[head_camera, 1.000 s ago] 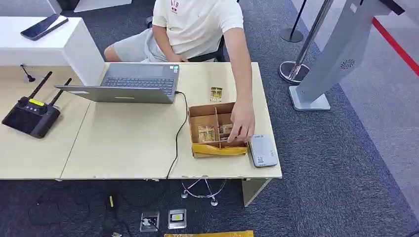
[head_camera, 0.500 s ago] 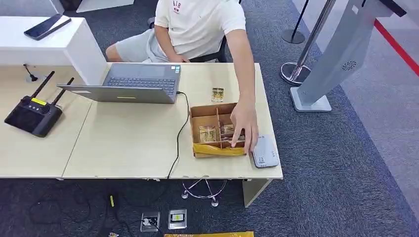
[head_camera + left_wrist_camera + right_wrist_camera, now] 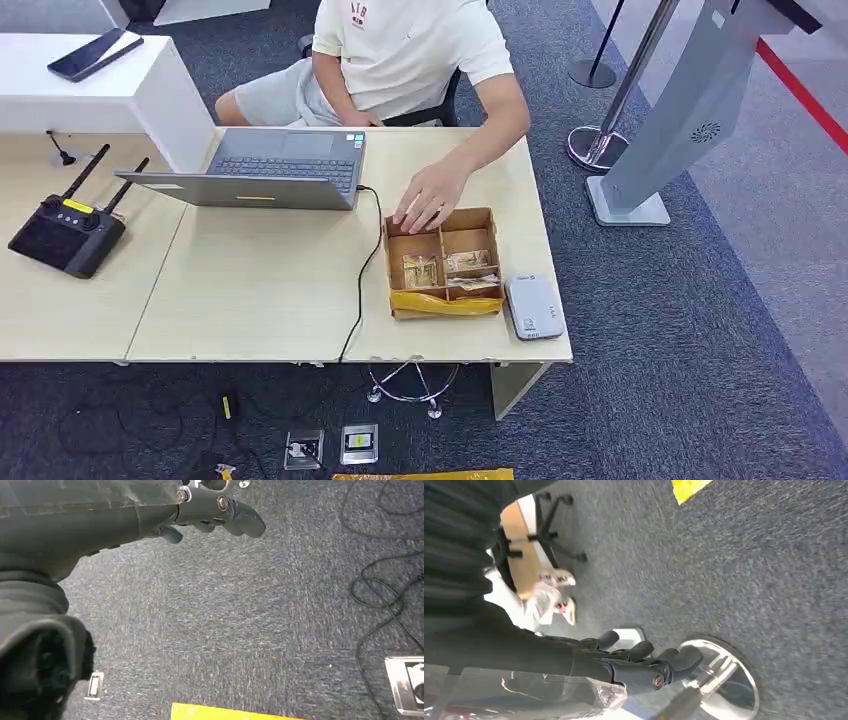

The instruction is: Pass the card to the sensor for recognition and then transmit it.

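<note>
Gold-printed cards [image 3: 418, 270] lie in the compartments of an open brown cardboard box [image 3: 486, 228] on the desk's right end. The grey flat sensor [image 3: 533, 306] lies just right of the box near the desk's front edge. A seated person's hand [image 3: 430, 196] rests on the desk at the box's far edge and covers the spot behind it. My left hand [image 3: 220, 515] hangs over grey carpet, fingers loosely apart, holding nothing. My right hand [image 3: 644, 661] also hangs low with nothing in it, beside a chrome post base [image 3: 724, 680].
An open laptop [image 3: 268, 168] stands left of the box, its black cable [image 3: 362, 270] running off the front edge. A black controller with antennas [image 3: 68, 230] sits far left, a phone [image 3: 92, 54] on the white counter. A grey kiosk stand [image 3: 660, 130] and stanchion stand right of the desk.
The person's hand has drawn back from the box's near right compartment by the sensor to the box's far edge. The head view shifted slightly.
</note>
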Controlling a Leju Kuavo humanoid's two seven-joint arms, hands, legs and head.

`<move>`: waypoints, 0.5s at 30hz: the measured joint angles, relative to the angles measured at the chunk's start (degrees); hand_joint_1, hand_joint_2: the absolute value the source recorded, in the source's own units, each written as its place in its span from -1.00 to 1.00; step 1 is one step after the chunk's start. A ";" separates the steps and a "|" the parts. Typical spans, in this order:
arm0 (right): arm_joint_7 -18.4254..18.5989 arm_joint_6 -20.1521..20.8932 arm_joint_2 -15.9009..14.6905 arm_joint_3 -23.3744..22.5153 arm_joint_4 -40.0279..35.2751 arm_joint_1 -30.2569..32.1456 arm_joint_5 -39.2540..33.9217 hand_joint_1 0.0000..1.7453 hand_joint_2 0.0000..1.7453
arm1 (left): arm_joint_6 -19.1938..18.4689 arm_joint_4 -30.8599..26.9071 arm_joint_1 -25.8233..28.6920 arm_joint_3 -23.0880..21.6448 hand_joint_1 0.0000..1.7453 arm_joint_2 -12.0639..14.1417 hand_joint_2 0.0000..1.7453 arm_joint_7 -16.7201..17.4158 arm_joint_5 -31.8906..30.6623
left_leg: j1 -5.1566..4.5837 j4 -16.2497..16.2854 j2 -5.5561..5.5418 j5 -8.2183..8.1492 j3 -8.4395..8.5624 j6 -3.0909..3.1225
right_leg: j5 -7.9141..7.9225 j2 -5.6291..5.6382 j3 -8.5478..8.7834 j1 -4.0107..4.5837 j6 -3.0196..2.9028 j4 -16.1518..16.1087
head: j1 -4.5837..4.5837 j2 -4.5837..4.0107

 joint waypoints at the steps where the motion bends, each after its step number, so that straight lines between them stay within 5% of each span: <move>1: 0.00 0.00 0.00 0.00 0.00 0.00 0.00 -1.00 1.00 | 0.00 0.00 0.00 0.00 -1.00 0.00 -1.00 0.00 0.00 | 0.00 0.00 0.00 0.00 0.00 0.00 | 0.00 0.00 0.00 0.00 0.00 0.00 | 0.00 0.00; 15: -2.36 1.84 2.64 4.15 0.55 0.31 2.84 -1.00 1.00 | -0.22 -3.13 -0.01 -0.98 -1.00 0.98 -1.00 1.79 -0.83 | 0.00 0.00 0.00 0.00 0.01 0.00 | 0.00 0.02 0.00 0.00 0.00 0.00 | 0.02 0.00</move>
